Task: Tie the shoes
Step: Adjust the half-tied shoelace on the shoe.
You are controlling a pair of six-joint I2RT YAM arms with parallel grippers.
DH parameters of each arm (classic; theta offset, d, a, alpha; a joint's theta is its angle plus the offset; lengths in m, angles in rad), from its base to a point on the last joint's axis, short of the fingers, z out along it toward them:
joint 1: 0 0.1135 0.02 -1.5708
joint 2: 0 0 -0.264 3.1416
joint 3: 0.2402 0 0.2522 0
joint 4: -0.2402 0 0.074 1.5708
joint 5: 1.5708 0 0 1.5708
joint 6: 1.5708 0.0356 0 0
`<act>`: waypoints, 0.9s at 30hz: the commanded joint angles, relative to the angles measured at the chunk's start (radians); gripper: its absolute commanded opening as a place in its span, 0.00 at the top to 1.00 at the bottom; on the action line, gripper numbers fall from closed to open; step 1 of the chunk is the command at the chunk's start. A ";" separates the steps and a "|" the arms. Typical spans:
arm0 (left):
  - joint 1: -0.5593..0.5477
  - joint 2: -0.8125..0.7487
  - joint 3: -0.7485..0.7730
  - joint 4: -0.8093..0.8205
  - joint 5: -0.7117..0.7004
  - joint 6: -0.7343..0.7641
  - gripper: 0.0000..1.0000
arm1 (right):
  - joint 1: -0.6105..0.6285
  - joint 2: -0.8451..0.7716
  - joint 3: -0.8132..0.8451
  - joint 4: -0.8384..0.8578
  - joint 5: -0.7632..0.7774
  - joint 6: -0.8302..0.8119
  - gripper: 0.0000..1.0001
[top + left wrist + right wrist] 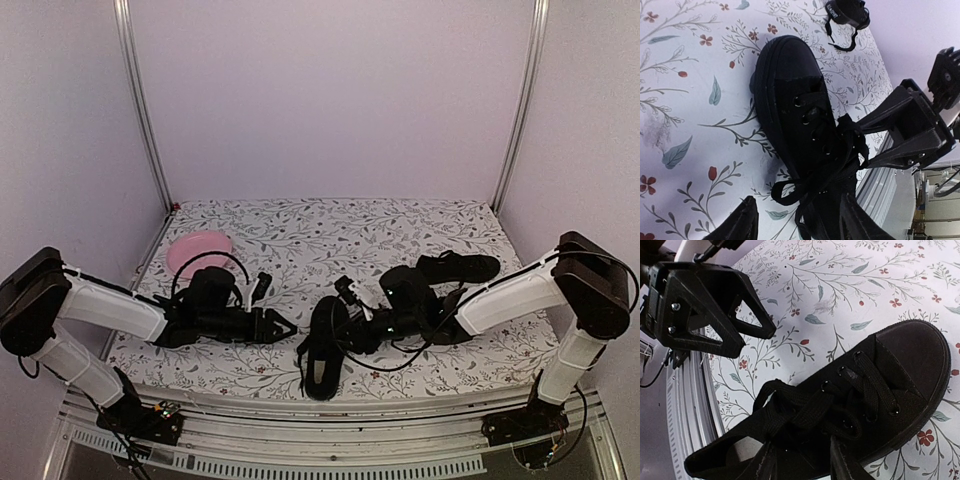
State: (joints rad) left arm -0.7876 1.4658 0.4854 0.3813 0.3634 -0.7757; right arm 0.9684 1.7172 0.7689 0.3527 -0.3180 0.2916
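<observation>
**Right arm is sitting closer to the laces**

Right jaws are hanging parted over the loose laces (805,405), clamping nothing I can see. Left jaws are gaping empty just left of the near shoe (322,352), which is lying heel-to-front. The 2nd shoe (458,266) is sitting far right on the surface (300,230).

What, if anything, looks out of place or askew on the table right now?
The near shoe sits with its heel at the front edge of the table, possibly overhanging it, and its laces are a loose tangle. The other shoe lies apart, further back on the right. The pink plate seems unrelated.
</observation>
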 commanded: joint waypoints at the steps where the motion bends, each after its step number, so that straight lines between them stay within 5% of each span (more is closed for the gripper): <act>1: 0.006 -0.020 -0.015 0.015 0.005 -0.004 0.45 | 0.006 0.023 0.011 -0.041 0.023 -0.081 0.62; 9: 0.007 -0.009 -0.018 0.022 0.016 -0.002 0.46 | 0.006 0.025 -0.013 -0.016 0.004 -0.093 0.65; 15: -0.005 0.015 -0.017 0.030 0.062 0.030 0.56 | 0.007 0.044 -0.001 -0.015 -0.001 -0.112 0.69; 27: -0.124 0.123 -0.014 0.042 0.061 0.019 0.62 | 0.006 0.083 0.017 -0.015 -0.028 -0.125 0.80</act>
State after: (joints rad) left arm -0.8845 1.5490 0.4751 0.3992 0.4240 -0.7567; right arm 0.9703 1.7790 0.7658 0.3374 -0.3290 0.1791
